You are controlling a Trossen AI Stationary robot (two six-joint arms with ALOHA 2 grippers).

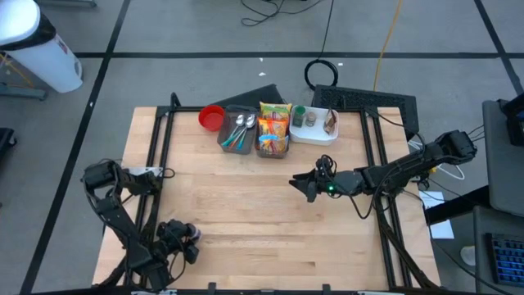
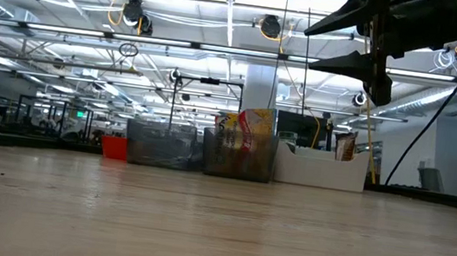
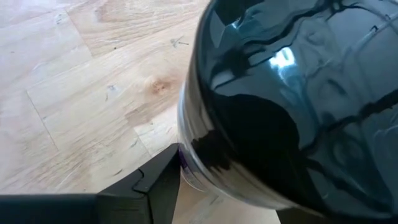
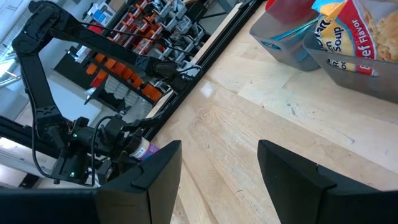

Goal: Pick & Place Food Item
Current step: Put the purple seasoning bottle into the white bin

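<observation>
We see a glossy dark object (image 3: 298,106) filling the left wrist view just ahead of the left hand (image 1: 182,240), cut off by the frame, so we cannot name it. From above it is too small beside that hand to identify.
</observation>
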